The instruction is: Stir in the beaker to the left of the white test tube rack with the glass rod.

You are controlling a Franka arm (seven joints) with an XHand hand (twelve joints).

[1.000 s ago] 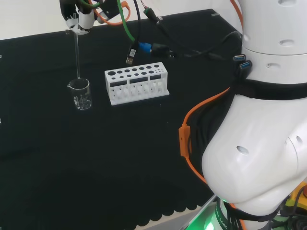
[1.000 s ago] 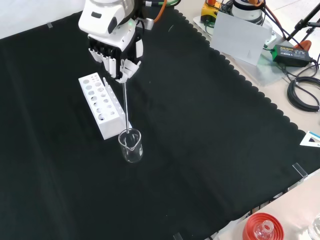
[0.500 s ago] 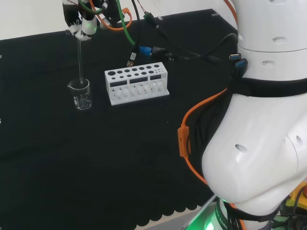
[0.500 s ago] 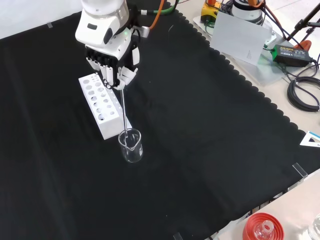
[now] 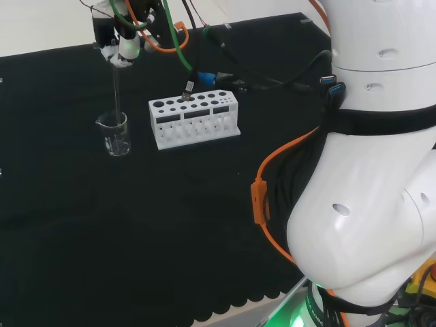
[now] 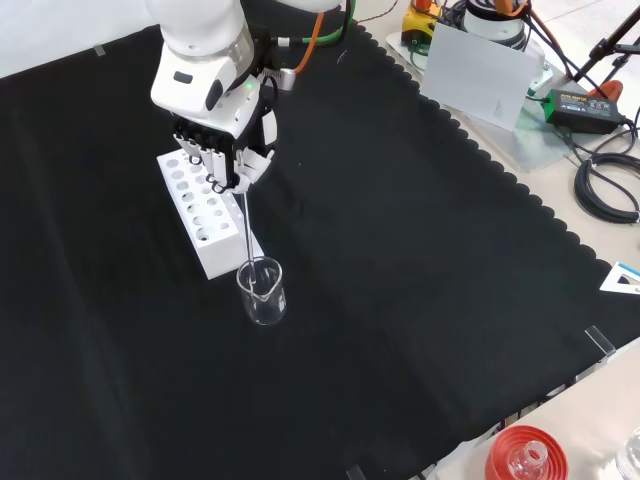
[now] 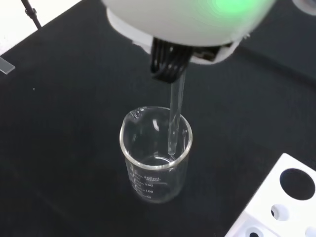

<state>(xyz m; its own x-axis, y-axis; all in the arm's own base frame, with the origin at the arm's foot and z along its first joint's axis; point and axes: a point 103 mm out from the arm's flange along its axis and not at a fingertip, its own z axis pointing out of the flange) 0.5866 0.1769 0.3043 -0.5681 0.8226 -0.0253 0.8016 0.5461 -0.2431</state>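
A clear glass beaker (image 5: 115, 133) (image 6: 261, 291) (image 7: 155, 153) stands on the black cloth, left of the white test tube rack (image 5: 195, 118) (image 6: 204, 208) (image 7: 281, 207) in the head view. The hand (image 5: 121, 37) (image 6: 226, 145) (image 7: 170, 59) hangs above the beaker, its fingers curled round the top of a glass rod (image 5: 116, 88) (image 6: 247, 230) (image 7: 175, 116). The rod hangs almost upright, and its lower end dips inside the beaker, above the bottom. The beaker looks empty.
Cables and an orange cord (image 5: 204, 65) trail behind the rack in the head view. At the bench's edge in the front view a red ribbed stand (image 6: 525, 455) holds a flask. A grey sheet (image 6: 480, 75) and a black box (image 6: 578, 105) lie beyond the cloth's scalloped edge.
The hand has come lower and shifted a little toward the rack, and the rod's tip has gone from the beaker's rim down into the beaker.
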